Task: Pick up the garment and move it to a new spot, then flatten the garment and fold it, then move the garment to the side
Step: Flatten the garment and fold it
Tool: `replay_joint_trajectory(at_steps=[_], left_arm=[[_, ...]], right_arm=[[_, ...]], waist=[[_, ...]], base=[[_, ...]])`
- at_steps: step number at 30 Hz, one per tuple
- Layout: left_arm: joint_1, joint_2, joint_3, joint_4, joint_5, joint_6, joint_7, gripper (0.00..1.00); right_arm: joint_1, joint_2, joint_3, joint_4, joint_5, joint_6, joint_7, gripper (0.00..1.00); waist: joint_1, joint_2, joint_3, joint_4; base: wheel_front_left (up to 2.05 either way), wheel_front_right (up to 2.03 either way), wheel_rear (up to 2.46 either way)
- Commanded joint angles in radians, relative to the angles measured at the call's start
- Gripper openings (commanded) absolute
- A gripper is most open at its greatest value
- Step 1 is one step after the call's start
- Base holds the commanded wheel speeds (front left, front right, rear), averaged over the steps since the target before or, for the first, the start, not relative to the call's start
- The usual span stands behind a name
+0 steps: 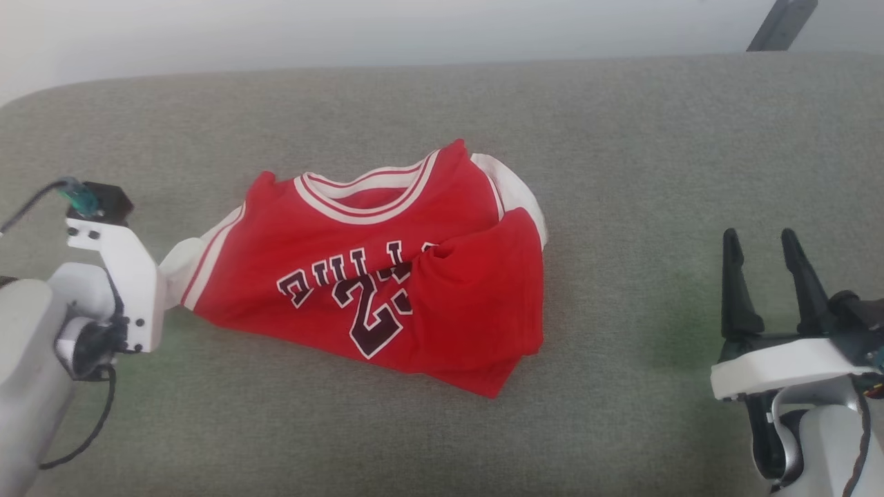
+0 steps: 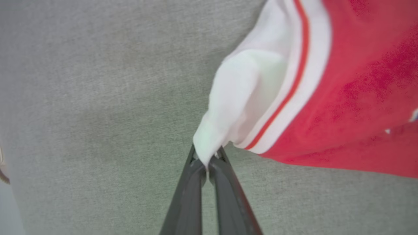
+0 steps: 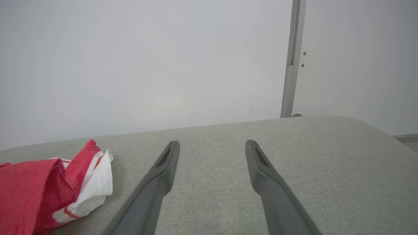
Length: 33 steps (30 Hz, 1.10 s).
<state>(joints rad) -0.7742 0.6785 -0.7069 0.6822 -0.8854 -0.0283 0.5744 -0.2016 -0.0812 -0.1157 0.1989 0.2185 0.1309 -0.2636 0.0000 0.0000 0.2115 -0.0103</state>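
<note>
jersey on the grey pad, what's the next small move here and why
Probably reach the right gripper, open and well clear, to the other white sleeve and close on it. The left gripper is shut on one sleeve tip, and the garment lies bunched with its right side folded over, so a second hold could spread it flat.

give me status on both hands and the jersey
Left hand shut on the jersey by its white sleeve. Right hand open, clear of it. Jersey rumpled on the grey cushion. Nothing in the way.
</note>
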Motion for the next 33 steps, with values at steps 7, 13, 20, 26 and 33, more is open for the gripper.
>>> replay_joint_trajectory(at_steps=[7,13,20,26,33], left_arm=[[0.041,-0.026,0.013,0.011,0.035,0.019,-0.18,1.0],[0.119,-0.077,0.052,-0.042,0.061,0.074,-0.448,1.0],[0.234,-0.159,0.062,-0.132,0.092,0.154,-0.691,1.0],[0.323,-0.217,0.066,-0.234,0.179,0.21,-0.834,1.0],[0.455,-0.294,0.19,-0.445,0.36,0.236,-0.84,1.0]], right_arm=[[-0.015,-0.07,0.088,0.062,0.024,0.0,-0.001,1.0],[-0.108,-0.203,0.269,0.175,0.106,0.0,0.079,1.0],[-0.241,-0.34,0.44,0.223,0.222,0.0,0.262,1.0],[-0.363,-0.454,0.587,0.257,0.414,-0.001,0.541,1.0],[-0.481,-0.572,0.704,0.289,0.599,0.0,0.835,1.0]], waist=[[0.0,0.0,-0.042,0.074],[0.0,0.0,-0.073,0.164],[0.0,0.0,-0.08,0.258],[0.0,0.0,-0.066,0.327],[0.0,0.0,-0.031,0.38]], base=[[0.0,0.0,0.0],[0.0,0.0,0.0],[0.0,0.0,0.0],[0.0,0.0,0.0],[0.0,0.0,0.0]])
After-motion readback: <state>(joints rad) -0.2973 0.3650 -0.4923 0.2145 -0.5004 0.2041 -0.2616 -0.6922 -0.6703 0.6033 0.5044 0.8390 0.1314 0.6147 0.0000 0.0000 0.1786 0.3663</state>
